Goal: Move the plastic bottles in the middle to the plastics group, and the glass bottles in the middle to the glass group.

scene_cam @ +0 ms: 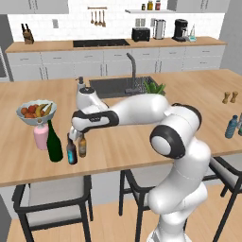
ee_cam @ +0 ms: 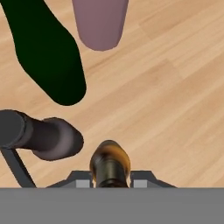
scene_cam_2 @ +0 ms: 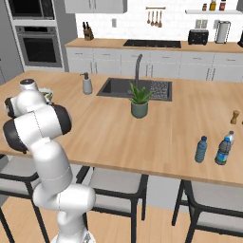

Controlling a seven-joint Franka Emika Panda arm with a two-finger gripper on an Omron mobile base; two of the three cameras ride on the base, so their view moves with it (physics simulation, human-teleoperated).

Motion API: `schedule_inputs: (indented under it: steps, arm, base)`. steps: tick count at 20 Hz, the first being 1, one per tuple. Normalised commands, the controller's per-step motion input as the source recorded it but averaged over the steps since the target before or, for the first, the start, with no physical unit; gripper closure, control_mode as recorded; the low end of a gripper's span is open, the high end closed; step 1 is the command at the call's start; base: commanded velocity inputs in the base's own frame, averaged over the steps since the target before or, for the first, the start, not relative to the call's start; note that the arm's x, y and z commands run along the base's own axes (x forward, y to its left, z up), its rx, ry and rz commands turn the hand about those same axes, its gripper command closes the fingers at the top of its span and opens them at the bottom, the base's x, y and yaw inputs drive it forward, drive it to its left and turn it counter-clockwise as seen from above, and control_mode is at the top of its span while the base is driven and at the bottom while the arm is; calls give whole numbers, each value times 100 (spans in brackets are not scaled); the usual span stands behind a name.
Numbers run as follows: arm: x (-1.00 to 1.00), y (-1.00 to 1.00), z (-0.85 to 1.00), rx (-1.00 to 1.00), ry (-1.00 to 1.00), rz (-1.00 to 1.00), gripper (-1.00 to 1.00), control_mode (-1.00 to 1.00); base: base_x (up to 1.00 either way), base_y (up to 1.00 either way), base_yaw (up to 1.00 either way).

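Gripping the amber bottle (scene_cam: 82,145) at its neck, gripper (scene_cam: 75,137) closed, bottle at counter (scene_cam: 142,137) level just beside the dark bottle (scene_cam: 72,152) and near the wine bottle (scene_cam: 54,142). Risk: a tilted release or sideways retreat topples the dark neighbour.

Jaws closed on amber bottle (ee_cam: 109,164); dark bottle (ee_cam: 41,138) beside it, green wine bottle (ee_cam: 46,52) beyond
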Motion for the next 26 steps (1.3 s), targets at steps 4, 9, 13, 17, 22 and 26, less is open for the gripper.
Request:
schedule_inputs:
  steps: [4,9,13,17,22,26]
  arm:
    - [-12,0,-15,0,0,2,-100,-100]
    - [-17,0,-2,0,-1,0,-100,-100]
    - [-12,0,0,0,-1,0,-100,-100]
    - [-4,-1,13,0,0,0,-100,-100]
    - [0,-11,45,0,0,0,-100,-100]
    - [-16,-14,49,0,0,0,-100,-100]
  base:
    - [0,0,0]
    - [0,0,0]
    - [0,0,0]
    - [0,0,0]
    - [0,0,0]
    - [0,0,0]
